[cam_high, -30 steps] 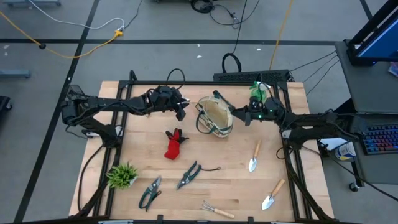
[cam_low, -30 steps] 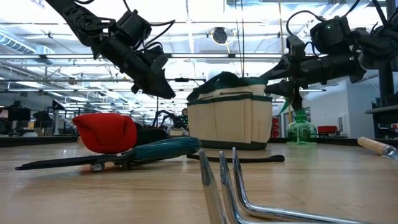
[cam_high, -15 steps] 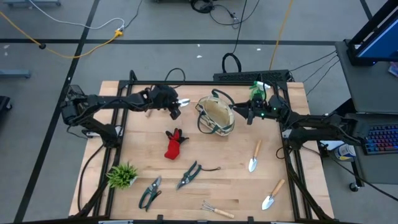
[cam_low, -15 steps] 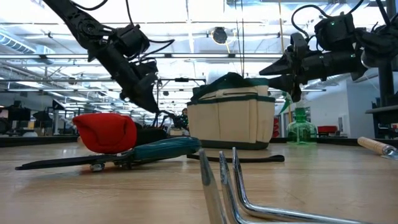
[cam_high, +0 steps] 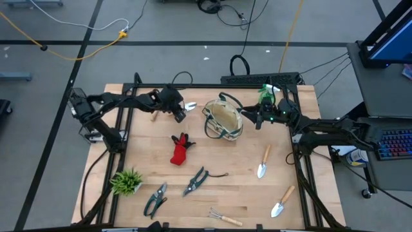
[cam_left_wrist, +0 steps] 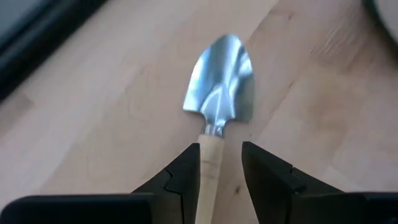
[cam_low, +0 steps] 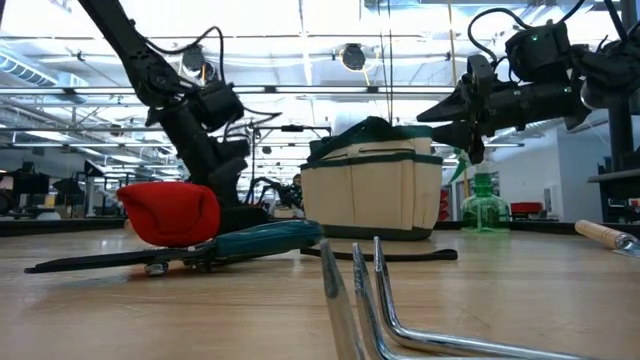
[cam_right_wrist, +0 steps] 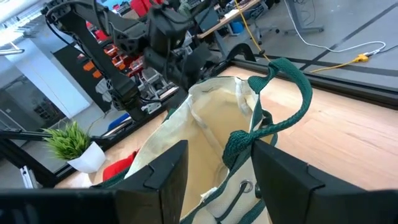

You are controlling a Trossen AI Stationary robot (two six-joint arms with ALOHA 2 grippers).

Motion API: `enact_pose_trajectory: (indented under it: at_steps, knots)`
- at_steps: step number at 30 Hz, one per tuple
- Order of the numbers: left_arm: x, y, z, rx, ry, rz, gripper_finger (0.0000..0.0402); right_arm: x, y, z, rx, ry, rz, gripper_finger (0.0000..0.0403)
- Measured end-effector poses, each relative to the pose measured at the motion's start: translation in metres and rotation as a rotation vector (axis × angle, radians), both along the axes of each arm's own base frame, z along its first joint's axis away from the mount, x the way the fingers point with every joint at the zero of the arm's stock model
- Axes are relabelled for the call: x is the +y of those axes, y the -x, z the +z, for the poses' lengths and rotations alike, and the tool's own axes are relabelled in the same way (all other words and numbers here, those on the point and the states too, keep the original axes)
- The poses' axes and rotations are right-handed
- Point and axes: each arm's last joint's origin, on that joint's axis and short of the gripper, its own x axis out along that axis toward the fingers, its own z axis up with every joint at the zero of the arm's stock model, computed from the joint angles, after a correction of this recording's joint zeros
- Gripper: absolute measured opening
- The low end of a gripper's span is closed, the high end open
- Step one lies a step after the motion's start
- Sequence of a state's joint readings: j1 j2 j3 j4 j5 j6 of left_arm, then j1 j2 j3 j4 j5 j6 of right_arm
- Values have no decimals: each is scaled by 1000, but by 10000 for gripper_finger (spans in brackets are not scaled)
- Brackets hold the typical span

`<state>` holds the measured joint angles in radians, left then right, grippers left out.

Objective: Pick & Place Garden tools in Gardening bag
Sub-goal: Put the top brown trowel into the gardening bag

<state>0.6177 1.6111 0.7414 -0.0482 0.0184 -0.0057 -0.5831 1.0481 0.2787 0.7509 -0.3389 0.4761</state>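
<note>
Tools mostly lie out, little bagged so far. Left gripper straddles a trowel handle at eleven o'clock, fingers parted. Right gripper hangs spread, empty, beside the gardening bag.

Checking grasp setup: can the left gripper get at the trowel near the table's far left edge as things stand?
Probably yes. The left gripper is open and already straddles the wooden handle of the trowel, which lies flat on the table with nothing over or against it. The gardening bag sits clear to one side.
</note>
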Motion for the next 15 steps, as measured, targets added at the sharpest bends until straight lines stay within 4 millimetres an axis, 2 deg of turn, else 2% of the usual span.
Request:
enact_pose_trajectory:
  at_steps: [7, 15]
  knots:
    - [4, 2, -16, 54, 44, 10, 124, 0, 0, 0, 0, -1, 0, 171]
    - [6, 2, -22, 72, 61, 13, 124, 0, 0, 0, 1, 2, -1, 171]
